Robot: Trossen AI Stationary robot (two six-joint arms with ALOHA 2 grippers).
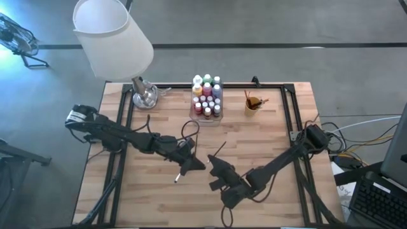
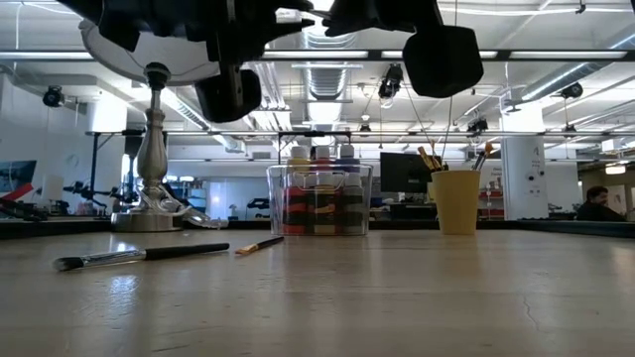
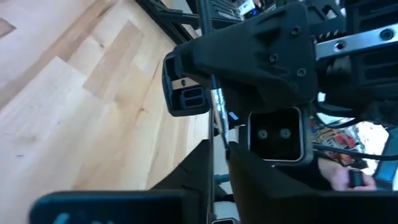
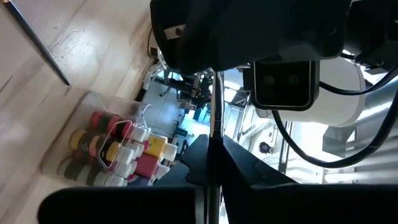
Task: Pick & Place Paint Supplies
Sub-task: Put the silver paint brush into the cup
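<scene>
The thin, light, stiff paintbrush, raised above the counter centre, is clamped in the right hand; left hand fingers barely apart around the slippery shaft; grip at the metal ferrule.

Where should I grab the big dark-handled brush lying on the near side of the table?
Take the big brush by its dark handle, about midway along. It lies flat on the table, so come straight down from above and close across the handle's width. Stay off the bristles, which are soft and would likely splay.
</scene>
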